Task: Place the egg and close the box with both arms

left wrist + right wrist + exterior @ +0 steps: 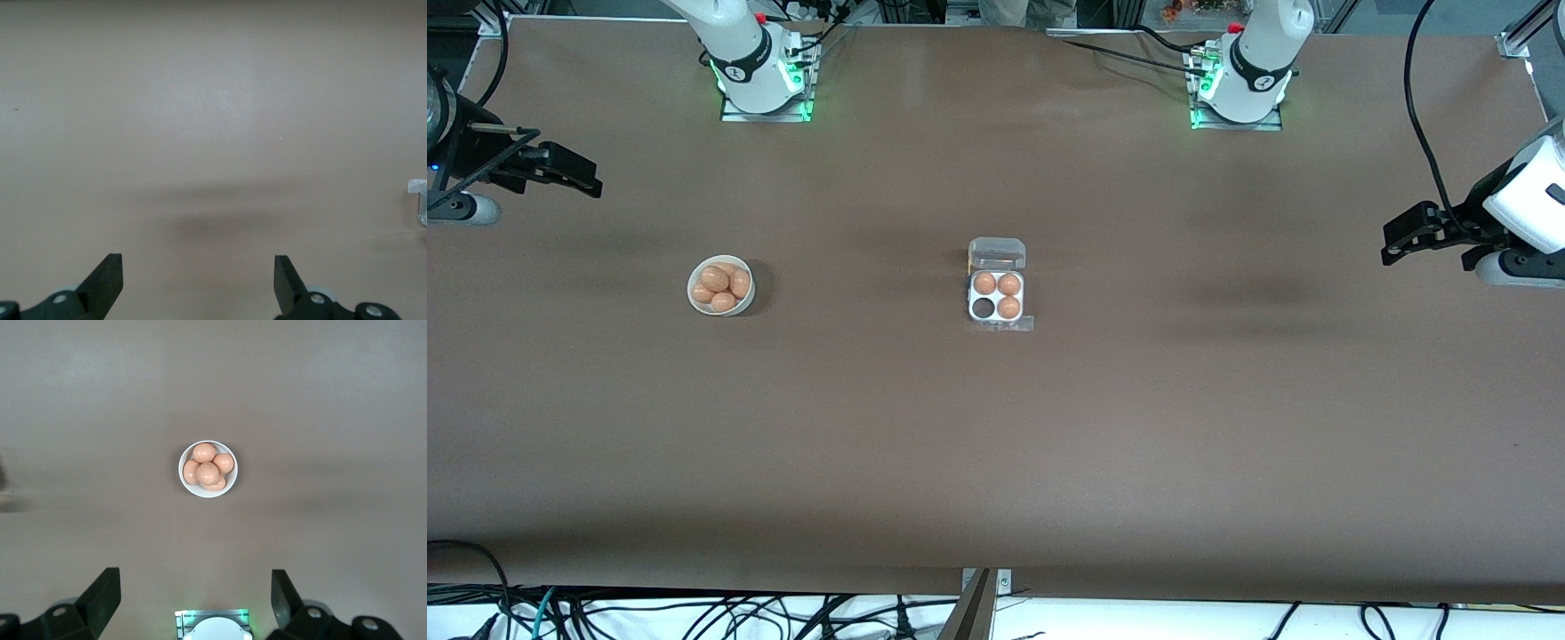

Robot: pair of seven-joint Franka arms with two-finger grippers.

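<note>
Nearest the camera of the things on the brown table [996, 462] is the box [997, 298], sitting at the centre of the front view with its clear lid [997, 253] folded back toward the robots' bases. Three brown eggs [997, 292] fill three of its four cells, and the fourth cell [983, 308], the one toward the right arm's end and nearest the camera, shows dark and empty. Toward the right arm's end of the table, well apart from the box and at the middle left of the front view, stands a round white bowl [720, 285] heaped with more brown eggs [721, 286]. At the upper left edge of that view the right gripper [574, 176] hangs in the air over bare table, its jaws spread wide with nothing between them; its wrist view looks straight down on the bowl [207, 469]. At the right edge the left gripper [1400, 240] hangs likewise over bare table, jaws wide apart and holding nothing, with a corner of the box [419, 200] just showing at the edge of its wrist view.
</note>
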